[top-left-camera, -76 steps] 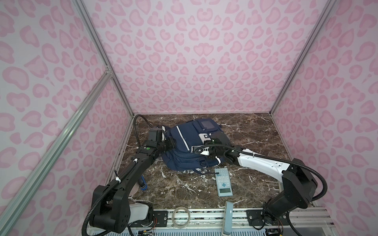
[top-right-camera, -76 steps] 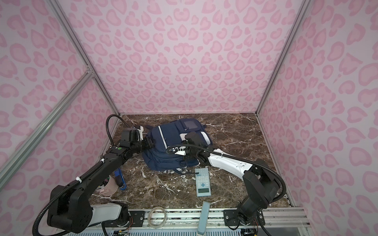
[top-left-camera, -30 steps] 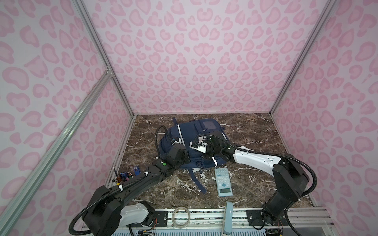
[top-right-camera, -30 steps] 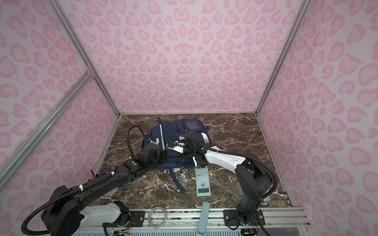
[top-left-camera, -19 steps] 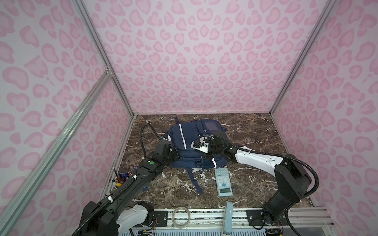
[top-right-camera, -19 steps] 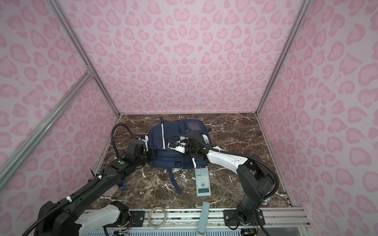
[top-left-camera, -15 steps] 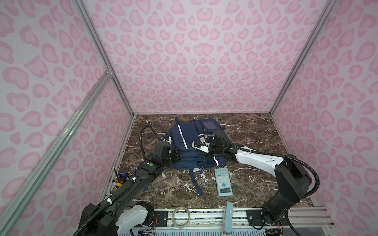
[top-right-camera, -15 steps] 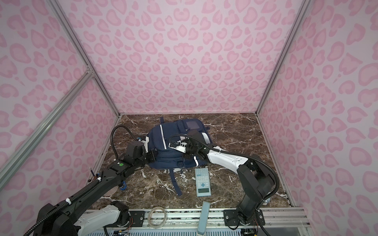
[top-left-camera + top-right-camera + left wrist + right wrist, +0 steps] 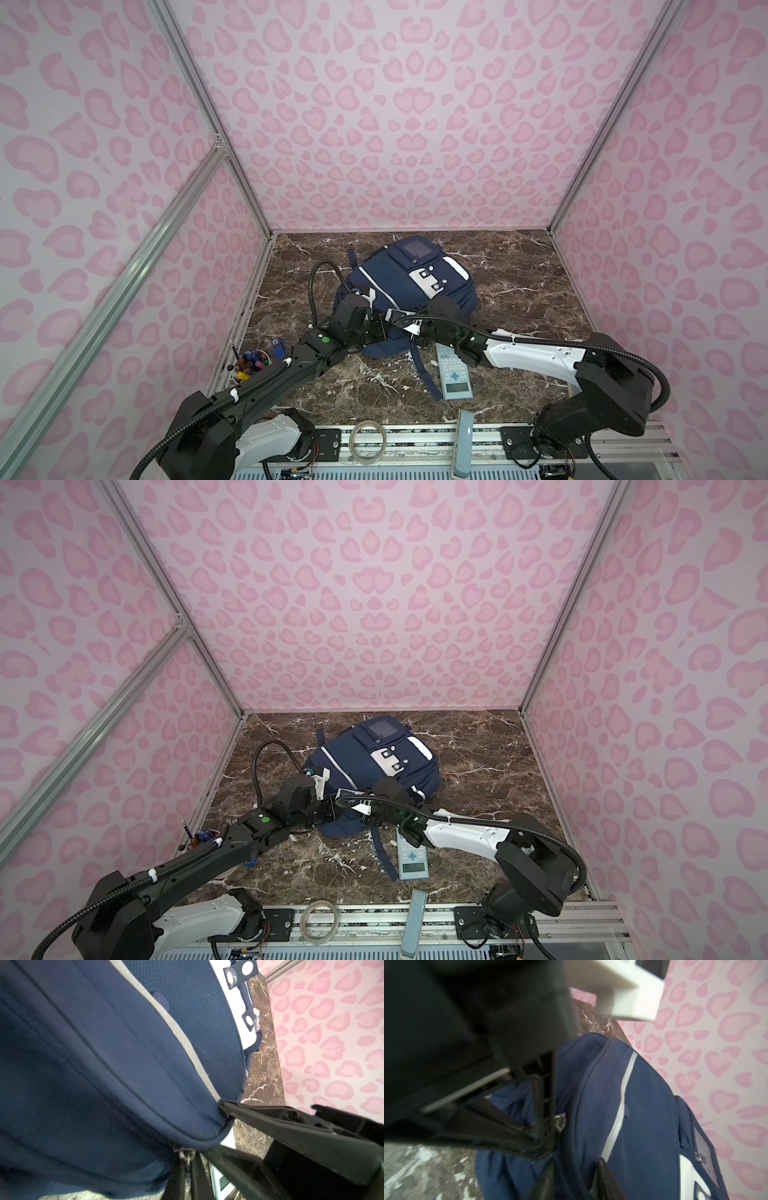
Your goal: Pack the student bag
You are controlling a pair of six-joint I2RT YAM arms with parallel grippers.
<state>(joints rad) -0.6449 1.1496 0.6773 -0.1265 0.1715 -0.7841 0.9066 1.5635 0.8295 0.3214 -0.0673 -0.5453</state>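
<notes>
Both grippers now work at the near edge of the backpack (image 9: 411,297), nearer than half a second ago. The backpack itself has turned and shifted, but still lies flat on the marble table (image 9: 519,291), centre-far, front pockets up, window pocket toward the far wall.

1. Pen cup (image 9: 251,361): stands by the left wall, near side, well apart from the work.
2. Left gripper (image 9: 215,1126): jaws closed on the metal zip pull at the backpack's near edge. The zip pull (image 9: 187,1154) is held between its fingertips. Its likely role is to draw the zip. Keep this clamp firm and level as it draws along the zip.
3. Right gripper (image 9: 574,1162): just right of the left one, almost touching it. Its jaws stand a little apart astride a fold of the rim, and no firm pinch is visible. Seat the fingers on the rim fabric, not on the zip pull. Then anchor the bag while the left gripper draws leftward along the zip line.
4. Calculator (image 9: 455,370): lies near-right, its far end under the right arm. Keep the forearm raised to avoid sweeping it.

Caution: the grippers crowd one another, so separate them before any fast move. No lining shows, so packing has probably not begun.
</notes>
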